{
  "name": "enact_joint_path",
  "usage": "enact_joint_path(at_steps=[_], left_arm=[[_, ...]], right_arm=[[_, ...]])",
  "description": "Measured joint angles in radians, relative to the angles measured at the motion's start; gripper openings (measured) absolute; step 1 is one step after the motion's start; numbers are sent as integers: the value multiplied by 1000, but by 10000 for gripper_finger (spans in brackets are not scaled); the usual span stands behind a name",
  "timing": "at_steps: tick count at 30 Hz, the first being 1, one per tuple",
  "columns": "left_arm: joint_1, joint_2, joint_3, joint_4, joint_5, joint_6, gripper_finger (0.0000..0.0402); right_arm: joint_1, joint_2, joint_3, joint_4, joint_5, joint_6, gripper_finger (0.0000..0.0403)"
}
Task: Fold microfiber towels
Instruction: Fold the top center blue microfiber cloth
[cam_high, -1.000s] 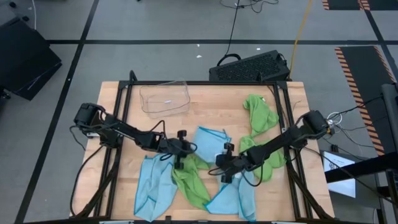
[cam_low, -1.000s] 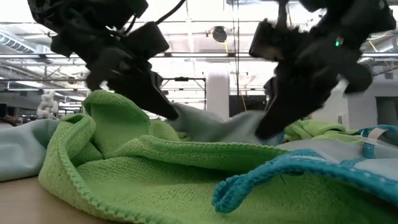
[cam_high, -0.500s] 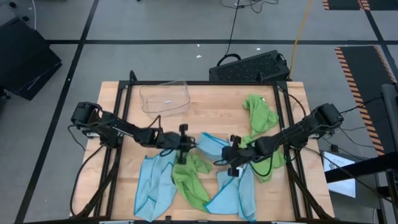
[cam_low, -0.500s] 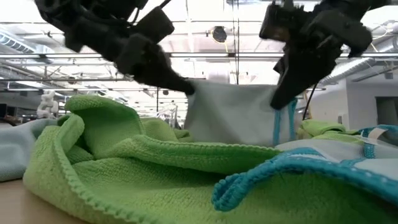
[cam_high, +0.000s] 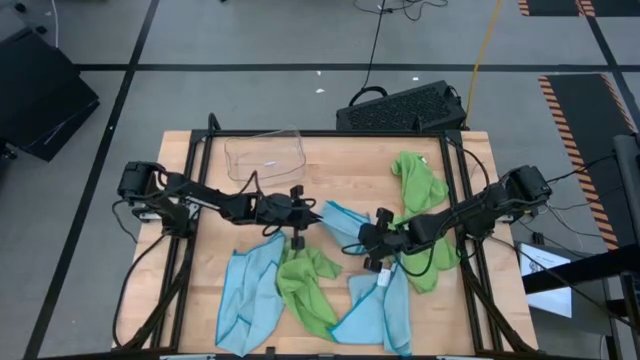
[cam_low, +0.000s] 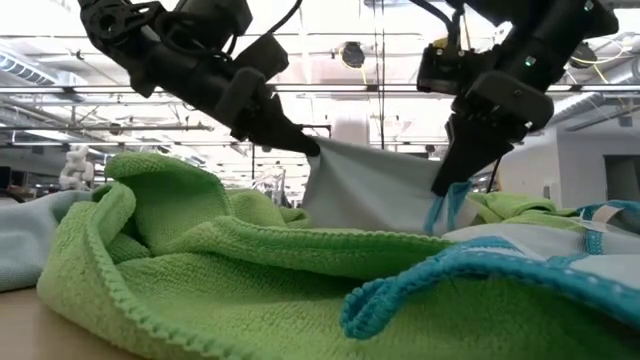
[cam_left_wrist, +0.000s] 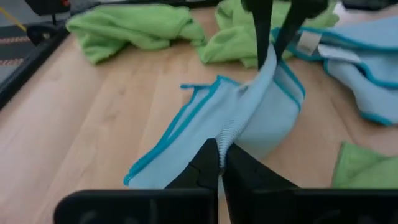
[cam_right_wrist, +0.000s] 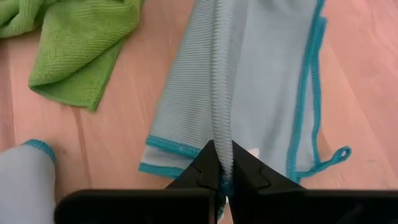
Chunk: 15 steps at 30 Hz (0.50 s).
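Note:
A light blue microfiber towel (cam_high: 340, 224) with a teal hem is stretched between my two grippers at the table's middle. My left gripper (cam_high: 301, 216) is shut on its left end and my right gripper (cam_high: 371, 240) on its right end. In the low view the towel (cam_low: 372, 195) hangs as a sheet between them. Other towels lie loose: a lime green one (cam_high: 305, 288) and a light blue one (cam_high: 248, 292) near the front, another blue one (cam_high: 380, 312), and green ones (cam_high: 416, 182) at the right. My left gripper pinches a bunched fold at the towel's left end (cam_left_wrist: 229, 133) between its two fingers, coming from the table's left and slanting down. The fold runs taut from there to the other gripper; the towel's lower hem (cam_left_wrist: 186, 121) rests on the table. My right gripper pinches the same raised fold at the towel's right end (cam_right_wrist: 221, 134) between its two fingers, slanting down from the table's right. The cloth falls away on both sides of the fold, its hem (cam_right_wrist: 171, 148) on the table.
A clear plastic tray (cam_high: 265, 157) stands at the far left of the table. A black box-like case lies beyond the far edge. Bare wood (cam_high: 340, 165) shows between the tray and the green towel at the right.
Both grippers have gone up and toward the table's far edge, staying shut on the light blue towel. The towel has come up out of the heap of cloths and is drawn taut between them, hanging as a sheet.

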Motion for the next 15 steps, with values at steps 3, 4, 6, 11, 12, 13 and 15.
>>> enact_joint_path(at_steps=[3, 4, 6, 11, 12, 13, 15], left_arm=[[-2, 0, 0, 8, 8, -1, 17], [-8, 0, 0, 4, 28, -2, 16], [-28, 0, 0, -11, 78, -5, 9], [-112, -1, 0, -21, 211, -22, 11], [-129, -1, 4, -23, 225, -19, 11], [-144, -1, 11, -24, 229, -15, 11], [-166, -1, 34, -24, 219, -2, 6]], right_arm=[[1, 0, 7, 4, -20, 3, 6], [6, 0, 13, 4, -43, 4, 6], [21, 0, 24, 5, -92, 4, 6], [64, 1, 27, 49, -190, -12, 6], [72, 1, 27, 55, -206, -15, 6], [80, -1, 27, 55, -212, -16, 6], [90, -12, 28, 43, -204, -16, 7]])
